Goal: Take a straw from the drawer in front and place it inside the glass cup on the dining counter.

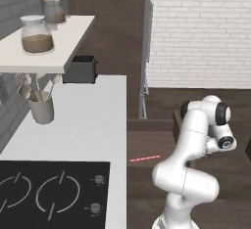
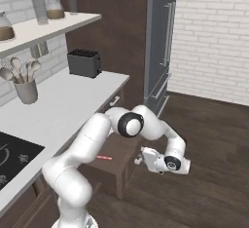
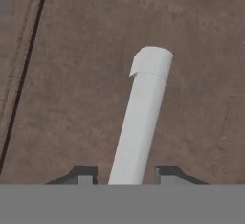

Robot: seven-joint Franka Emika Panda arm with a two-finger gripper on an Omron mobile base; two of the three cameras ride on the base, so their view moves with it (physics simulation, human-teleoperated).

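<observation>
One straw [image 1: 144,158] in open drawer [image 1: 147,147] | gripper [image 3: 125,173] straddles white handle [image 3: 143,113], grip unclear

- A white painted brick wall [image 1: 201,32] is filling the far right side.
- Dark brown wooden floorboards [image 2: 214,173] are running beneath it.
- A tall grey steel fridge [image 2: 163,42] is standing beside dark wood cabinets [image 2: 116,27].
- A white worktop [image 1: 88,125] is carrying a black hob [image 1: 49,194], a black toaster [image 2: 84,62] and a grey utensil pot [image 1: 41,108].
- A white shelf [image 1: 44,52] is holding glass jars [image 1: 37,34].

Red-pink straw [image 1: 144,158], dark brown drawer [image 1: 147,147]
</observation>
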